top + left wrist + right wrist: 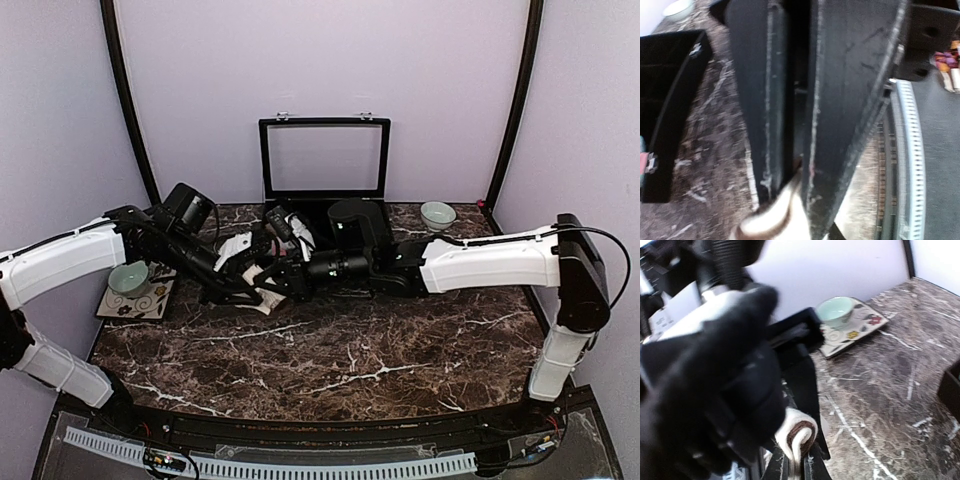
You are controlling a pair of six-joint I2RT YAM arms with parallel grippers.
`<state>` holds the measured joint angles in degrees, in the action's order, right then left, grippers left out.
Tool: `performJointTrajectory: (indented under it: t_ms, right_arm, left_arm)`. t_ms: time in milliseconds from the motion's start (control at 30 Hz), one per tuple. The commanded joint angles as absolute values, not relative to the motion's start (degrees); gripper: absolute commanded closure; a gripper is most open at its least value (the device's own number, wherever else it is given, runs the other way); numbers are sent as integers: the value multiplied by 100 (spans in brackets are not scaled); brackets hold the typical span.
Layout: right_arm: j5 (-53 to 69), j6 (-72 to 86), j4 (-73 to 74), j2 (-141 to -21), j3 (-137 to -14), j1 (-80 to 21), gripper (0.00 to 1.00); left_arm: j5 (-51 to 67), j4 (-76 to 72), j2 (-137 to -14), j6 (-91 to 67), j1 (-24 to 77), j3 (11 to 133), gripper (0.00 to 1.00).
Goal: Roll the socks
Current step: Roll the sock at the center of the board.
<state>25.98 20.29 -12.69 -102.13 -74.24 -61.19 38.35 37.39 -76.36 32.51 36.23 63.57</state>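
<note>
Arms reach inward over the tabletop (350,350); left end effector (792,185), partly open, is at the cream-beige sock, and right end effector (796,467), nearly closed, pinches it

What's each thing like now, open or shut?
Black hinged case: open, lid upright.
Cream-beige fabric sock with brown bands: rolled end pinched by the right gripper.
Left gripper: partly open, at that sock.
Right gripper: shut on that sock.
Mint-green ceramic bowl: upright on flowered mat.
Pale bowl by the case: upright.

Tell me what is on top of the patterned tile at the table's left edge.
A mint-green bowl stands on the patterned tile. The tile under the bowl is covered, and the left arm hides its far edge.
</note>
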Motion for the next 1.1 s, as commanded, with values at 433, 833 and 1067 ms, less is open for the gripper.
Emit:
performJointTrajectory:
  t_ms: [433,833,1067]
  right_arm:
    - [427,2846,-1209,-10690,-8323,-6605,100]
    - [403,2765,-1052,-10625,-8233,-6618,80]
    - [1790,1156,-1351,-9870,-7423,-6479,58]
  left_arm:
    - [2701,2956,-7329,3353,3647,5985,66]
    - [2197,2769,-7225,3309,3648,5890,100]
    - [5621,4359,-7376,3885,3632,6434,100]
